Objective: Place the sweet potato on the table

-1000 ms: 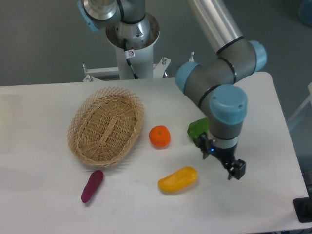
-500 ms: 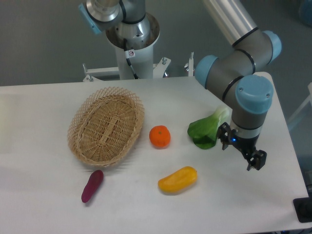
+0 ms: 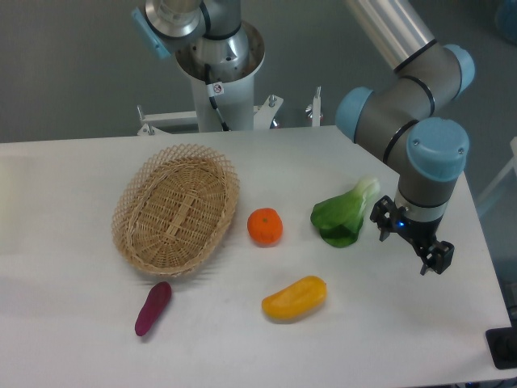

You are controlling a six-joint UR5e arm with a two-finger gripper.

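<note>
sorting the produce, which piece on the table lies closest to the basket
The purple sweet potato, just below the basket at its front edge. The orange, the yellow fruit and the leafy green all lie farther to its right.

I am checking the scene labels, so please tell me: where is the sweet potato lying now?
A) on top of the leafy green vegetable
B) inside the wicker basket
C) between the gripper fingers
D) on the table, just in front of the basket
D: the sweet potato lies on the white table, just outside the basket at its near rim, far from the gripper.
</note>
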